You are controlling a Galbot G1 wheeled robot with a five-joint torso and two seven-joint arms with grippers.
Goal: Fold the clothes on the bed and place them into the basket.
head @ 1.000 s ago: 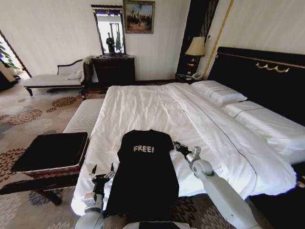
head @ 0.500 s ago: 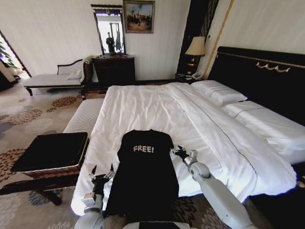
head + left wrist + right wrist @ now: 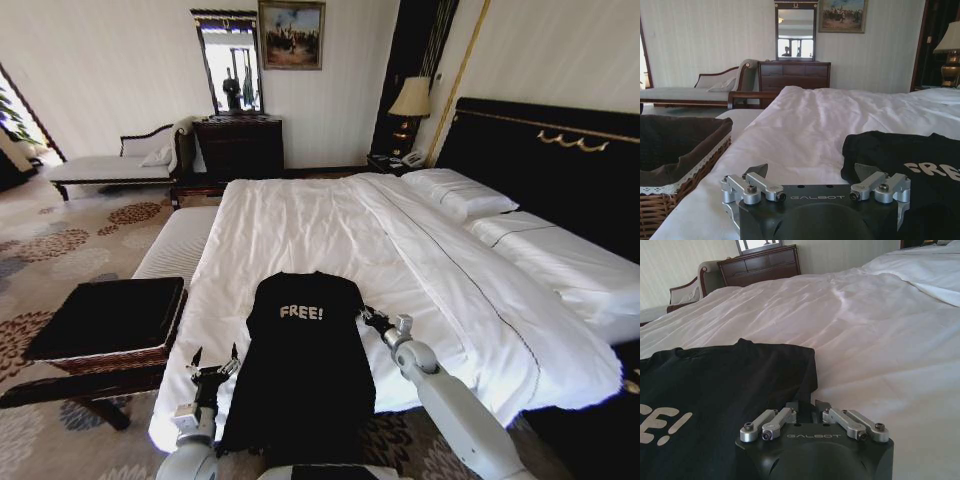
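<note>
right claw (image 3: 367,316) sits low in the centre of the head view, at the right sleeve edge of the black short-sleeved cotton t-shirt with white "free!" lettering (image 3: 302,350); in the right wrist view its jaws look drawn close together over the sleeve hem, though whether cloth is pinched between them i cannot tell. left claw (image 3: 214,364) waits at the lower left of the head view, just beside the shirt's left edge, jaws spread apart and holding nothing.

the t-shirt lies flat, chest up, at the foot of the very large bed with a white duvet (image 3: 330,230), its lower part hanging over the edge. the low brown woven wicker basket with dark fabric lining (image 3: 108,325) stands left of the bed, well apart from the shirt.

the risk, as i judge it: the jersey is thin and limp, the duvet soft and wrinkled, so a shallow pinch could grab the duvet too, or catch one layer only and skew the fold. the hanging hem may also drag the shirt off the bed.
</note>
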